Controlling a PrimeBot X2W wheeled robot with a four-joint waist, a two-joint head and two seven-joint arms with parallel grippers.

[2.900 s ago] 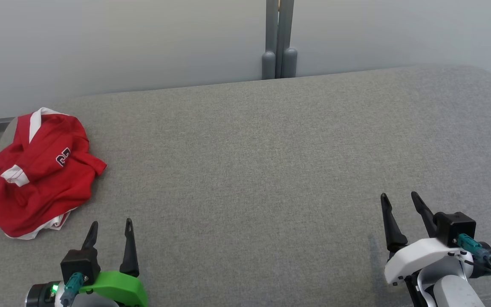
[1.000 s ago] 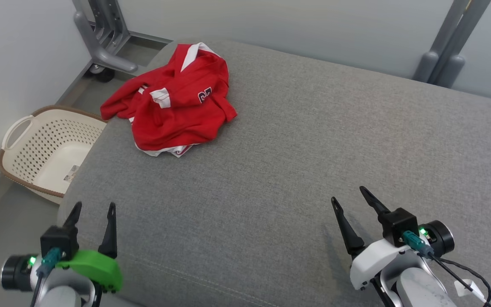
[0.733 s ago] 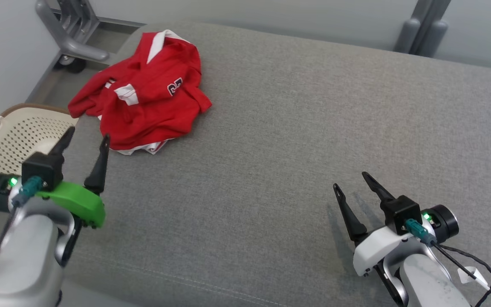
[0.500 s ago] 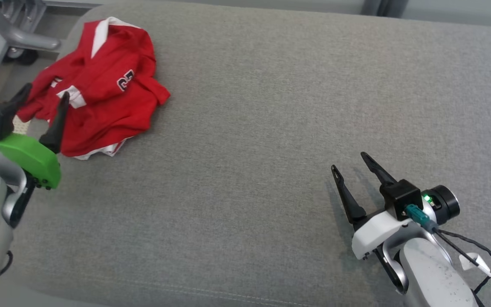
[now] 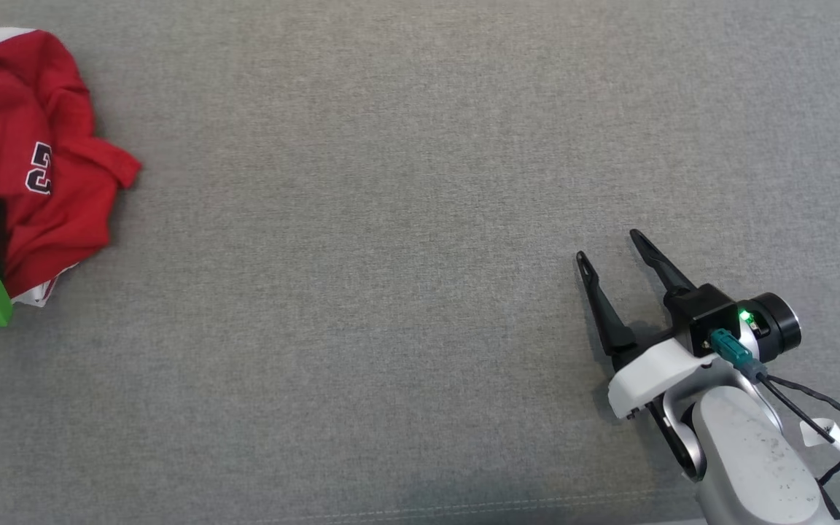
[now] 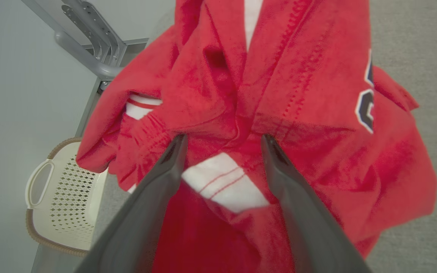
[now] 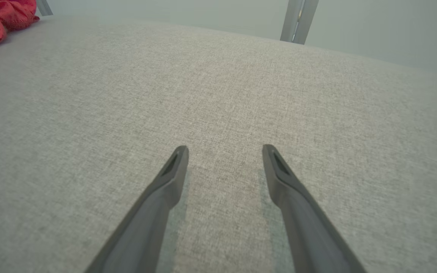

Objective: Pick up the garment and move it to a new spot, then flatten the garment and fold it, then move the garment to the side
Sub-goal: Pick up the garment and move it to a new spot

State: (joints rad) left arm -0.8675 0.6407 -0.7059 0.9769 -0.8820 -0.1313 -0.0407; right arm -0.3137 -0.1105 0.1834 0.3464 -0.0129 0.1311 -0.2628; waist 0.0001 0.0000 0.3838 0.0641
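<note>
**One jersey, two hands parted**

One crumpled red jersey (image 5: 26, 109) was seen at the left edge of the grey cushion (image 5: 391, 219). The left hand (image 6: 223, 139) was held spread just over it. The right hand (image 5: 609, 246) was held parted, well apart. One basket (image 6: 66, 197) was seen alongside.

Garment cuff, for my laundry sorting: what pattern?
The cuff is white with thin red stripes; left wrist view.

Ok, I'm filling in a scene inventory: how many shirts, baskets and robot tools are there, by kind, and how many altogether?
Red shirt: 1
Basket: 1
Tools: 2, left tool and right tool
Total: 4
</note>
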